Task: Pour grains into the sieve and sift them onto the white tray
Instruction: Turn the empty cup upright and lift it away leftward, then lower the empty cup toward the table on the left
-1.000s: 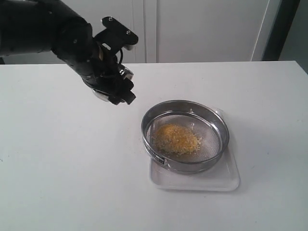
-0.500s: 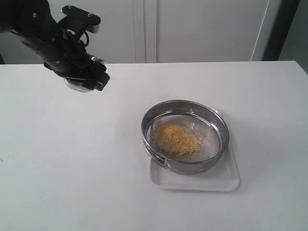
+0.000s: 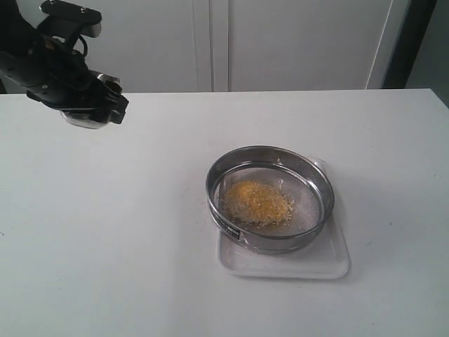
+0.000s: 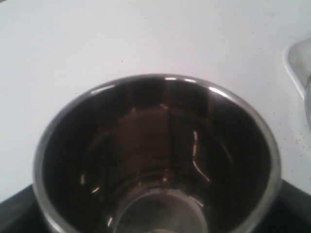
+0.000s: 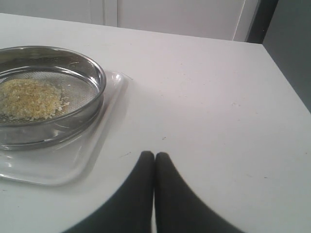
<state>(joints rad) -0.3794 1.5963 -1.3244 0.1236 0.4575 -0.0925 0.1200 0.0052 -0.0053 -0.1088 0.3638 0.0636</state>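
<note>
The sieve sits on the white tray right of centre, with a heap of yellow and pale grains on its mesh. My left gripper hovers above the table at the far left, shut on a small steel cup. In the left wrist view the steel cup fills the frame and looks empty inside. My right gripper is shut with nothing in it, well above the table beside the white tray; the sieve and grains lie past it. The right arm is out of the exterior view.
White cabinet doors stand behind the table's far edge. A dark upright strip rises at the back right. A corner of the tray shows in the left wrist view, with a few stray specks on the table near it.
My left gripper, still holding the steel cup, has swung left and slightly up, away from the sieve toward the table's far left. The sieve, grains and tray have stayed put.
</note>
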